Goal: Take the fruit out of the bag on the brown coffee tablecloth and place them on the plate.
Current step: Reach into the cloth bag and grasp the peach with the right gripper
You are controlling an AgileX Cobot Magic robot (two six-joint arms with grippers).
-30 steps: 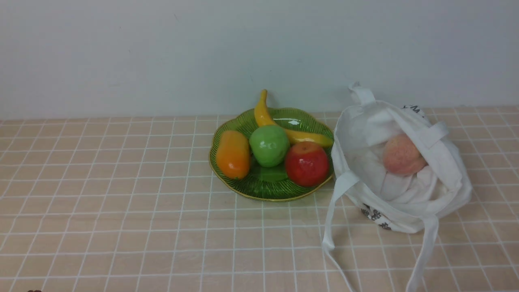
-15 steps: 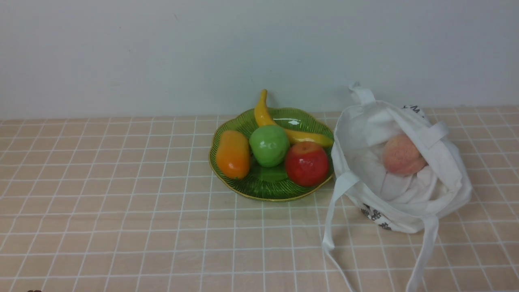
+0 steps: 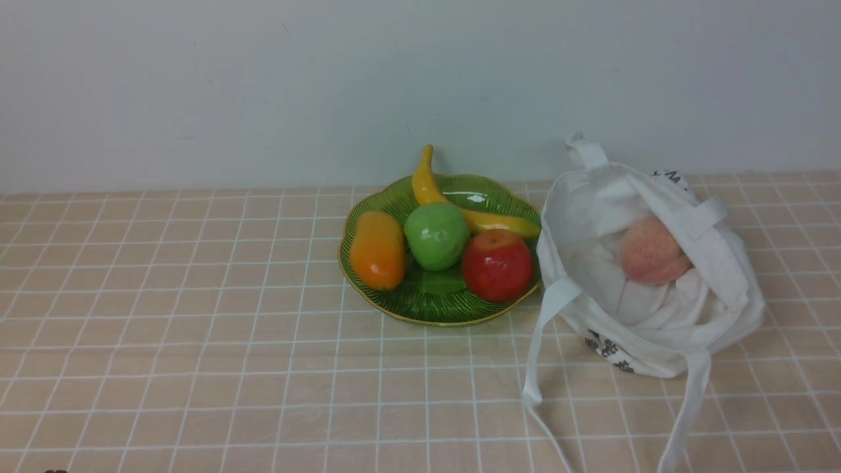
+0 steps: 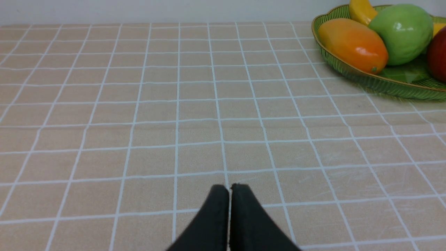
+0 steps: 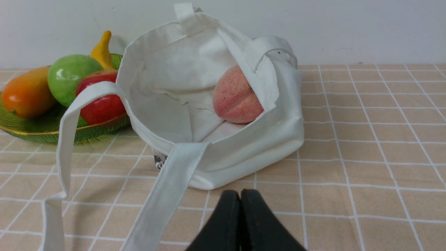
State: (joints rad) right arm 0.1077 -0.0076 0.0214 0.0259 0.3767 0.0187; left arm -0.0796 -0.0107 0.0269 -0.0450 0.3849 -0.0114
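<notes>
Over the checked cloth [image 3: 263, 368], both pairs of my fingers show from the wrists, dark and tapering. My left fingers [image 4: 230, 188] are together, tips meeting, just a hairline between them, nothing in their grip. My right fingers [image 5: 240, 193] are together too, nothing pinched, and beyond them sits the white bag [image 3: 578, 309], well apart from the tips!

It's lying with its mouth open toward me, and inside, there's the peach [image 3: 650, 253], pinkish orange, resting on the folds of white fabric, partly tucked behind a strap [image 3: 686, 210]. Another strap [image 3: 535, 368] spills down over the cloth at the bag's left, and one more [image 3: 686, 414] trails toward me from the near edge of the mouth. Dark print [image 3: 608, 351] shows on the bag's side.

Now left of the bag, right up beside it, comes the green plate [image 3: 440, 312], gold along its wavy rim. And it's well filled: an orange-yellow fruit [image 3: 378, 253] on the left, a green apple [image 3: 437, 236] in the middle, a red apple [image 3: 497, 266] on the right, and a banana [image 3: 486, 220] curving behind the apples, one end sticking up past the far rim. Behind it all stands the pale wall [image 3: 276, 92].
</notes>
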